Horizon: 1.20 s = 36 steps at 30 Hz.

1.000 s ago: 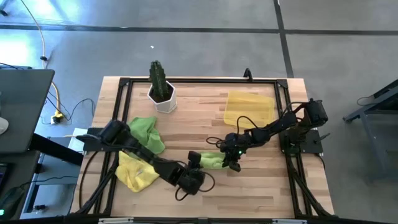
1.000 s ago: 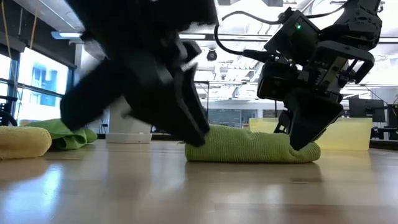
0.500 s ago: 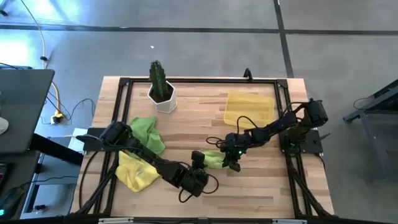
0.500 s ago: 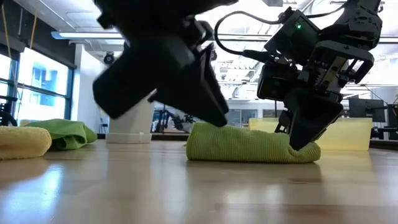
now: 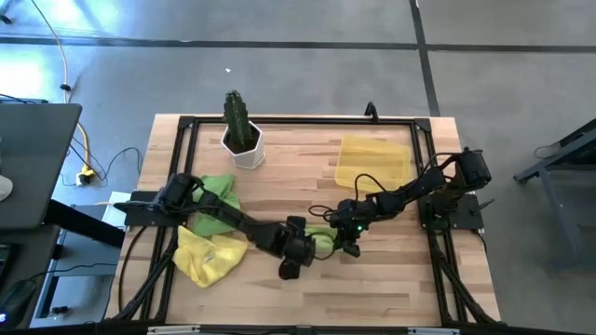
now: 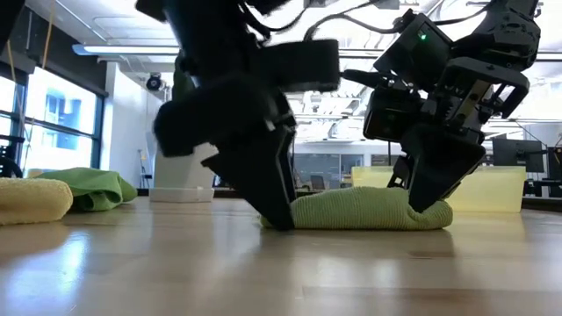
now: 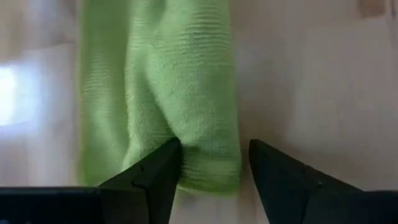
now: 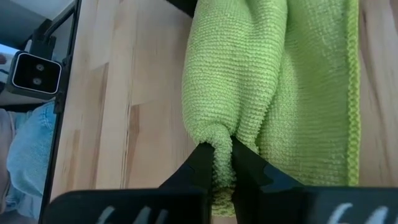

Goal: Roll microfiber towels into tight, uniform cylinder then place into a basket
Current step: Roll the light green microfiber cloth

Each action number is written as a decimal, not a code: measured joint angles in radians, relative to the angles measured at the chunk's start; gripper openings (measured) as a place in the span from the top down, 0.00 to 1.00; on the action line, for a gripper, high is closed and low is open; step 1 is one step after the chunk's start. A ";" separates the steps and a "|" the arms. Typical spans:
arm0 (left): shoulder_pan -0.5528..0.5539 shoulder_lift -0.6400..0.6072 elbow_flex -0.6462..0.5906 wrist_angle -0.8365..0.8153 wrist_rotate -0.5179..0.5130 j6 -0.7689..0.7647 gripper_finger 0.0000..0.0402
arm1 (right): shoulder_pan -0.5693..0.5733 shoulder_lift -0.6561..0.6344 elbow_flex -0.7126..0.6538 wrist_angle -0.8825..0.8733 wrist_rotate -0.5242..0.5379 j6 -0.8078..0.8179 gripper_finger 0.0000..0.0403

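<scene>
A rolled lime green microfiber towel [image 5: 323, 242] lies on its side on the table, near the front middle. My left gripper [image 7: 214, 162] stands open at the roll's left end [image 6: 303, 211], with that end partly between its fingers. My right gripper [image 8: 222, 163] is shut on the roll's right end [image 6: 435, 213]. A second green towel [image 5: 219, 197] and a yellow towel [image 5: 207, 256] lie crumpled at the table's left. The yellow basket [image 5: 372, 160] sits at the far right. My left gripper comes from above, slanting down over the roll's left end [image 7: 205, 168]. One fingertip [image 7: 163, 163] lies against the cloth and dents it a little. The other fingertip [image 7: 273, 171] stands apart from it. The roll rests on the table. My right gripper pinches a bunched fold of the towel at its right end [image 8: 222, 144] between its two fingers. It slants down from the table's right side, along the roll. The towel lies on the table, not lifted.
A white pot with a cactus [image 5: 244, 140] stands at the far left. A black frame [image 5: 279, 121] runs around the table's edges. Bare wood lies between the roll and the basket, and along the front edge.
My left gripper has swung from the near side toward the far edge and has turned more upright at the roll's left end. That end, humped up half a second ago, lies lower now. The roll's right end has stayed in place.
</scene>
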 joint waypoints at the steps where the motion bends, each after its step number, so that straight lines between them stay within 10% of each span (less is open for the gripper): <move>1: 0.005 0.001 0.001 0.001 0.026 -0.010 0.53 | 0.000 0.000 0.000 0.001 0.000 -0.001 0.96; 9: 0.039 0.038 0.006 -0.002 0.074 -0.236 0.58 | 0.000 -0.006 0.000 -0.004 -0.001 -0.100 0.92; 21: 0.060 0.033 0.004 -0.004 0.171 -0.241 0.94 | 0.035 -0.219 -0.003 -0.138 -0.004 -0.521 0.61; 29: 0.146 0.043 -0.002 0.083 0.526 -0.270 0.98 | 0.252 -0.308 -0.002 -0.180 0.351 -0.777 0.63; 36: 0.211 0.045 -0.003 0.096 0.606 -0.366 0.98 | 0.398 -0.256 -0.002 -0.112 0.479 -0.792 0.65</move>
